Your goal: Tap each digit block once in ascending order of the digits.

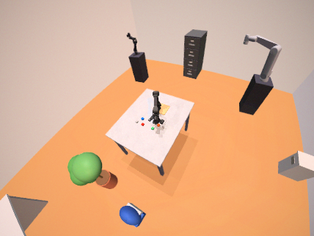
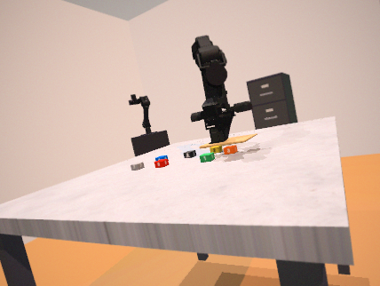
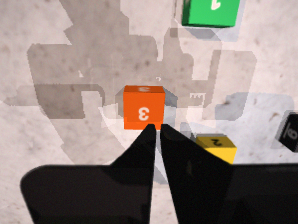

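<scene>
My gripper point(image 3: 157, 130) point(image 2: 219, 140) is shut with nothing between its tips. In the wrist view the tips are at the lower right edge of the orange block point(image 3: 143, 111) point(image 2: 230, 149) point(image 1: 158, 124), digit 3; contact cannot be told. The yellow block point(image 3: 217, 149) point(image 2: 216, 149), digit 2, is partly hidden behind the right finger. The green block point(image 3: 211, 11) point(image 2: 207, 157) point(image 1: 152, 128) shows a 1. The black block point(image 3: 290, 131) point(image 2: 190, 154) shows a 6 or 9. The red point(image 2: 162, 163), blue point(image 2: 162, 157) and grey point(image 2: 138, 166) blocks have digits too small to read.
The blocks lie on the pale table point(image 1: 126, 131) point(image 2: 178, 200). A flat tan piece point(image 1: 164, 108) point(image 2: 241, 140) lies behind the yellow and orange blocks. The yellow block is close to the orange one's lower right in the wrist view, the black one farther off at the right edge.
</scene>
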Controlling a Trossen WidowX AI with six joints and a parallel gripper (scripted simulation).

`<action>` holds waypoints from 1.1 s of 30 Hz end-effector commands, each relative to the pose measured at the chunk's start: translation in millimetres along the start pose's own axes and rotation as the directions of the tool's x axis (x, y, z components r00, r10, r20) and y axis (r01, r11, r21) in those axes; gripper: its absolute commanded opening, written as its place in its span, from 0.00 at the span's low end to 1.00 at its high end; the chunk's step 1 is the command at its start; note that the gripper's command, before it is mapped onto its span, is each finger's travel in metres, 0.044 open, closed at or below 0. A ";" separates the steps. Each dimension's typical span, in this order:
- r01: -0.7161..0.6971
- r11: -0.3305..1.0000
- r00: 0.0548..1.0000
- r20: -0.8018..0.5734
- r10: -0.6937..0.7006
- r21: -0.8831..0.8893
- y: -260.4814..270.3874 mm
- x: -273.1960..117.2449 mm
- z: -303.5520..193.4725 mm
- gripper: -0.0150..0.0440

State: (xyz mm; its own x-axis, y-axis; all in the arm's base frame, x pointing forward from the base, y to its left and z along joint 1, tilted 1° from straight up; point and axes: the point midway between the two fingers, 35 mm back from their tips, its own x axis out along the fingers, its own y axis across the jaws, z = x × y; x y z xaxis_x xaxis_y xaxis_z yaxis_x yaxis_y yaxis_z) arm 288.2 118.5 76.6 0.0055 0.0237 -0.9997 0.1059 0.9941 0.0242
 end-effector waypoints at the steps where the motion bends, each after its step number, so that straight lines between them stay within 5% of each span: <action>1: -0.004 1.000 1.000 0.004 0.004 0.003 0.3 5.7 -0.1 0.29; 22: -0.004 1.000 1.000 0.004 0.004 0.003 0.2 30.2 -0.4 0.29; 33: -0.004 1.000 1.000 0.004 0.004 0.003 0.7 -8.5 0.7 0.29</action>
State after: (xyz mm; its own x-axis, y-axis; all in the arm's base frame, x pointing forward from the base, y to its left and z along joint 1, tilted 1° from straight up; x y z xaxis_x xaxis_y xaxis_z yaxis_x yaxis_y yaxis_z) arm 286.7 118.0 73.1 0.0012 0.0220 -0.9998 0.1077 0.9939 0.0220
